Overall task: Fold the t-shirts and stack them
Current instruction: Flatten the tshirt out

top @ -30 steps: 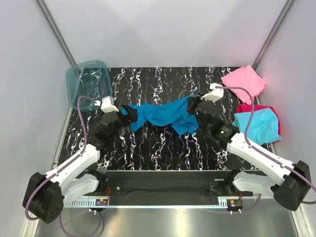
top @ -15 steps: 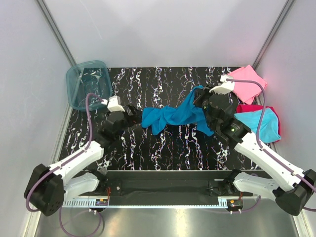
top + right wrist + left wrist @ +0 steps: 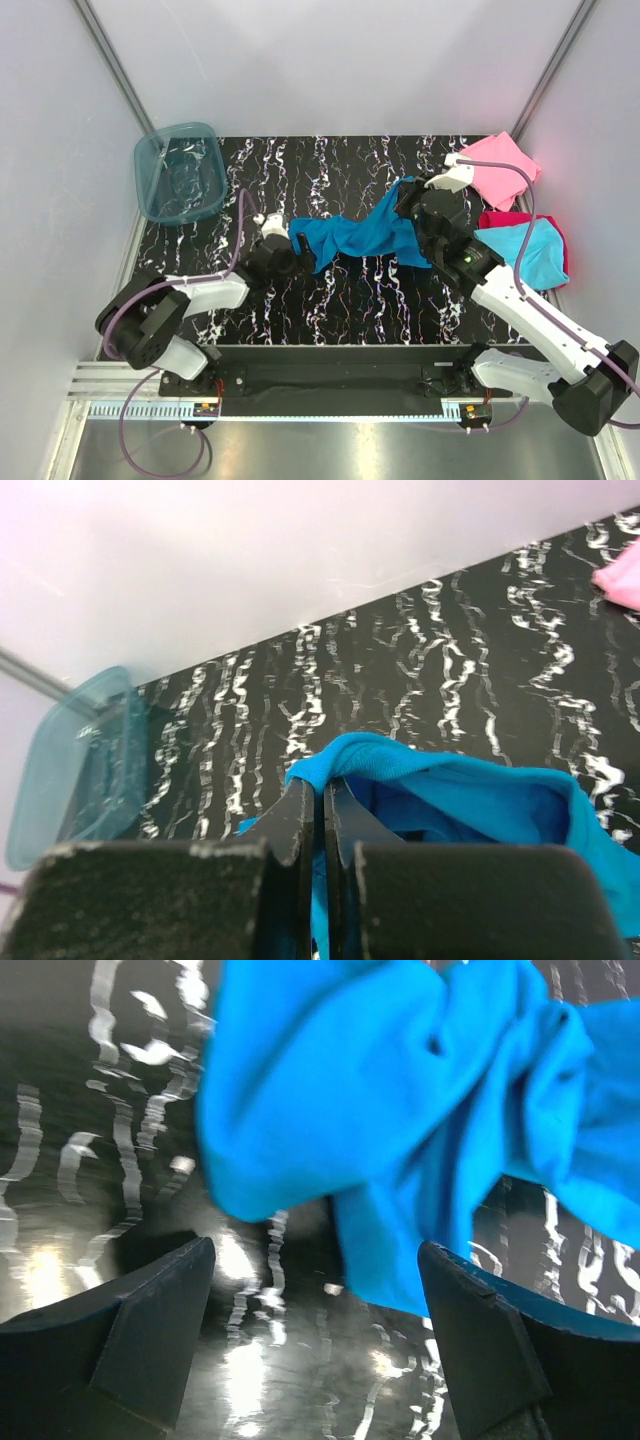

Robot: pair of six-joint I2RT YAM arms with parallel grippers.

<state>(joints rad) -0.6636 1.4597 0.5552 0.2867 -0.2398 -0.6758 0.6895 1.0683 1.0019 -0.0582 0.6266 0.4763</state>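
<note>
The large teal-blue t-shirt (image 3: 350,235) stretches bunched across the middle of the black marbled table (image 3: 330,170). My right gripper (image 3: 405,203) is shut on its right edge and holds that end up; in the right wrist view the jaws (image 3: 322,788) pinch a fold of the teal cloth (image 3: 450,780). My left gripper (image 3: 302,250) stands open, low at the shirt's left end. In the left wrist view the cloth (image 3: 400,1100) hangs just ahead of the gripper (image 3: 315,1260), its lower edge near the right finger (image 3: 480,1340). Folded pink (image 3: 495,165), cyan (image 3: 525,252) and magenta-red (image 3: 498,218) t-shirts lie at the right.
A translucent blue tub (image 3: 180,170) sits at the back left corner, also in the right wrist view (image 3: 75,770). White walls close in the table at the back and sides. The cyan shirt lies on top of the magenta-red one.
The right gripper lifted the shirt's edge back and to the right, dragging the cloth rightward. The left arm swung right and low to follow the shirt's left end.
</note>
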